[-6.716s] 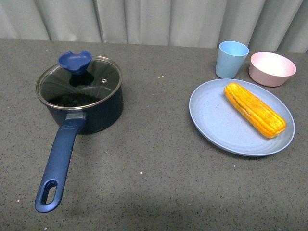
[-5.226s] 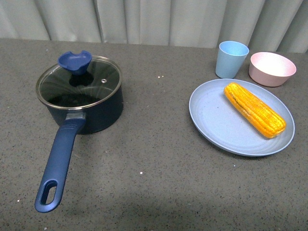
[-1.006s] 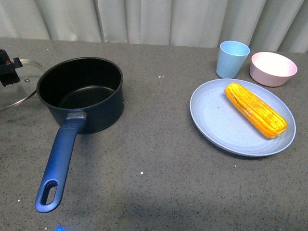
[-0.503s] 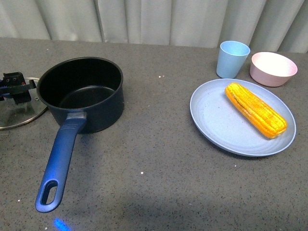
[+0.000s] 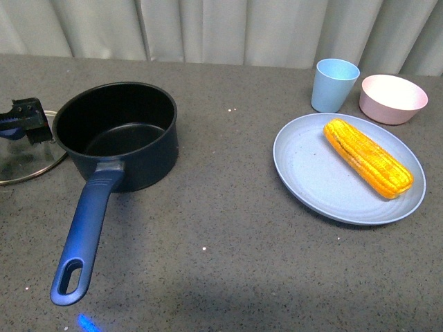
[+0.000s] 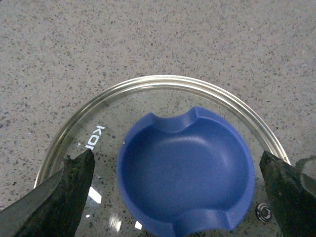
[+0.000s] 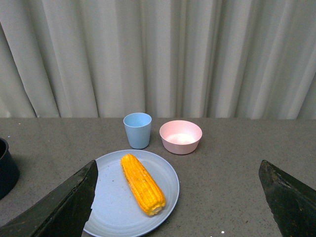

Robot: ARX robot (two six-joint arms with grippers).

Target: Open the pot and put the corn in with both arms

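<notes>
Nearest the robot, the handle (image 5: 82, 235) of the pot (image 5: 118, 131) pointed back toward it, and the pot stood open, black inside and empty. That was the change. The lid (image 5: 22, 160) had sat on the pot some seconds earlier and already lay on the table at the left a second ago. It had not moved since and lay flat on the table (image 5: 228, 228) just left of the pot. The pot wall hid part of the lid's rim, so I could not tell whether the two touched.

The left gripper (image 5: 26, 121) hovered over the lid. In the left wrist view its fingers (image 6: 64, 197) stood wide on either side of the blue knob (image 6: 185, 173), clear of it, so the lid had been let go. By my judgement the opening was done, and only the corn remained.

Further right, well apart from the pot, the corn (image 5: 367, 158) lay untouched on a blue plate (image 5: 311, 173), slanting across it. The right gripper (image 7: 177, 170) showed only in its own wrist view. It was spread with nothing between its fingers, and it hung back from the plate, looking out over the cob.

Behind the plate stood a pale blue cup (image 5: 335, 84) and a pink bowl (image 5: 392, 98), close together. The table was dark grey, speckled stone, level and bare between pot and plate. A pale pleated curtain (image 5: 228, 31) closed off the room at its far edge.
</notes>
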